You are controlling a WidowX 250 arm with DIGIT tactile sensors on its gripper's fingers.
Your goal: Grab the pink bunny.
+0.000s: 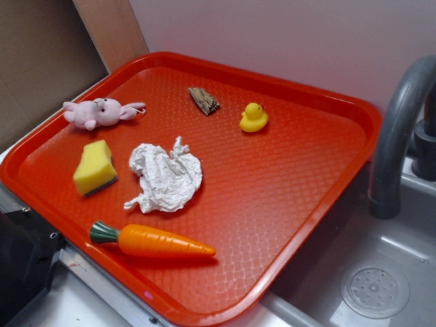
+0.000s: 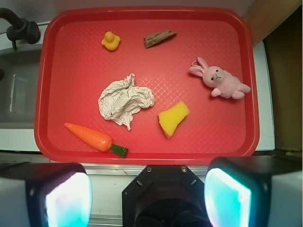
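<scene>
**Bunny waits on the red tray**

A pale-pink plush bunny (image 2: 220,80), long-eared and dark-eyed, lies on its side near the edge of the red tray (image 2: 199,142), across from a grey sink (image 1: 381,286). The gripper (image 2: 147,196) hangs wide open, holding nothing.

A pale lilac-white wall (image 1: 286,34) rises behind the work surface, with a light brown wooden board (image 1: 112,30) and a dull brown cardboard-like panel (image 1: 41,61) standing at the far corner. To one side lies a grey plastic sink basin (image 1: 361,272) with a round perforated drain (image 1: 375,291) and a curved dark grey faucet (image 1: 395,143). Light is soft and even
</scene>
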